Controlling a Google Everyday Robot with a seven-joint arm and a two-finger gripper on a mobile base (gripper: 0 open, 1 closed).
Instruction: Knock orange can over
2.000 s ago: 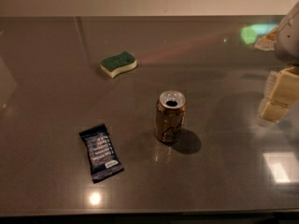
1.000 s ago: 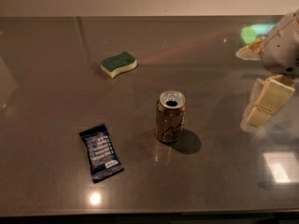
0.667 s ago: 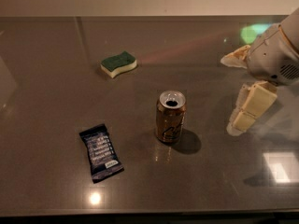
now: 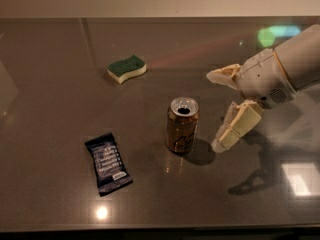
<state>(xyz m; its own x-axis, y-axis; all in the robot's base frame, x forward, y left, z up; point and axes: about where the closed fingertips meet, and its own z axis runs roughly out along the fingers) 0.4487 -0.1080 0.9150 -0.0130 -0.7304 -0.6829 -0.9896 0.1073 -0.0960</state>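
Observation:
The orange can (image 4: 182,125) stands upright near the middle of the dark table (image 4: 60,194), its silver top and open pull-tab hole facing up. My gripper (image 4: 214,110) comes in from the right on a white arm and sits just right of the can, not touching it. Its two cream fingers are spread apart: one fingertip (image 4: 216,75) points left above the can's height, the other finger (image 4: 235,126) angles down beside the can's lower right. Nothing is held between them.
A green-and-cream sponge (image 4: 127,68) lies at the back left of the can. A dark blue snack packet (image 4: 108,163) lies flat at the front left. The table's front edge runs along the bottom.
The gripper has moved left from the table's right edge toward the can and now sits close beside it. The can, sponge and packet have not moved.

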